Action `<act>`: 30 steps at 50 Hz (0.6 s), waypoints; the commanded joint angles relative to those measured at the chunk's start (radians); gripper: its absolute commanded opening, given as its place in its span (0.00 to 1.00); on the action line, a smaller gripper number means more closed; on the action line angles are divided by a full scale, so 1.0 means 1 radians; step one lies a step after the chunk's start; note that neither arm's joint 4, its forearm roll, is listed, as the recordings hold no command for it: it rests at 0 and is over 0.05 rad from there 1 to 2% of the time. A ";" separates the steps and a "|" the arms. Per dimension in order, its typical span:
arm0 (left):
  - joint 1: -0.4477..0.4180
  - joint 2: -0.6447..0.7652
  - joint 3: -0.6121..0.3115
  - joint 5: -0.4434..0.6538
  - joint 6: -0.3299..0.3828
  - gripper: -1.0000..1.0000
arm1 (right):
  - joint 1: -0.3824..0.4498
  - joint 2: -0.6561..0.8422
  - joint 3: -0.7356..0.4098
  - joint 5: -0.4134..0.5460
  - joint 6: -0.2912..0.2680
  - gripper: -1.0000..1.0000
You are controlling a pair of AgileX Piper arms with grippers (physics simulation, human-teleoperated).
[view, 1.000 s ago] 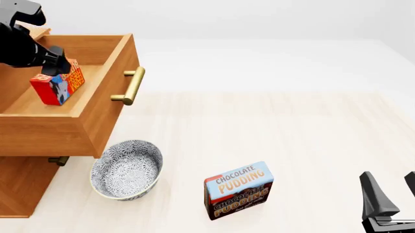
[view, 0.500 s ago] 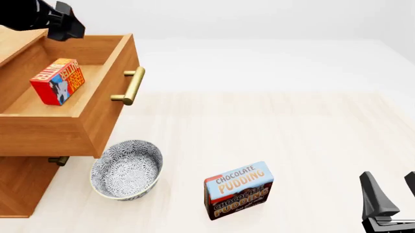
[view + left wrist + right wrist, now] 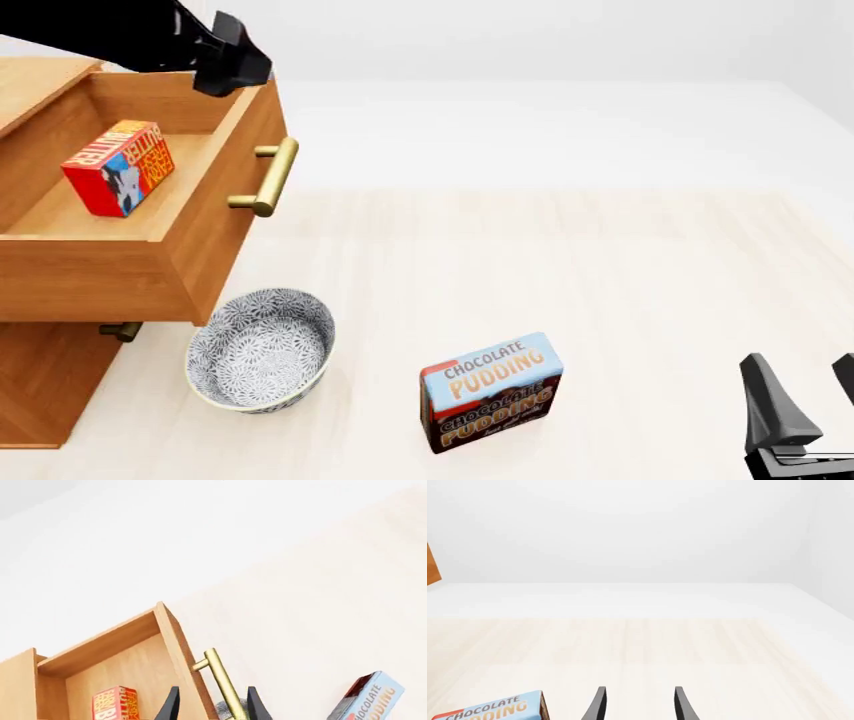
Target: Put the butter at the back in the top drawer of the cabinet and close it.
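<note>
A: Closing is what remains. Butter (image 3: 118, 167) sits inside the open top drawer (image 3: 200, 240), near its left wall.

B: Left claw (image 3: 212, 706) spread, empty, above the open drawer's far front corner; push it shut. Right claw (image 3: 638, 703) spread, idle.

Count of what I see from my station

I count one cabinet (image 3: 54, 390) with one drawer (image 3: 200, 240) pulled open, two brass handles (image 3: 271, 177) in view, one butter box (image 3: 118, 168), one pudding box (image 3: 490, 393), one patterned bowl (image 3: 260, 350), one worktop (image 3: 601, 290), and two pincers: left (image 3: 234, 65), right (image 3: 801, 400).
</note>
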 commanded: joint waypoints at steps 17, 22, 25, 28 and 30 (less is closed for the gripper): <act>-0.171 0.111 0.101 -0.151 -0.015 1.00 | 0.000 0.000 0.000 0.000 0.000 1.00; -0.190 0.134 0.093 -0.157 -0.014 1.00 | 0.000 0.000 0.000 0.000 0.000 1.00; -0.200 0.150 0.089 -0.160 -0.015 1.00 | 0.000 0.000 0.000 0.000 0.000 1.00; -0.208 0.160 0.087 -0.166 -0.014 1.00 | 0.000 0.000 0.000 0.000 0.000 1.00; -0.232 0.180 0.061 -0.163 -0.034 1.00 | 0.000 0.000 0.000 0.000 0.000 1.00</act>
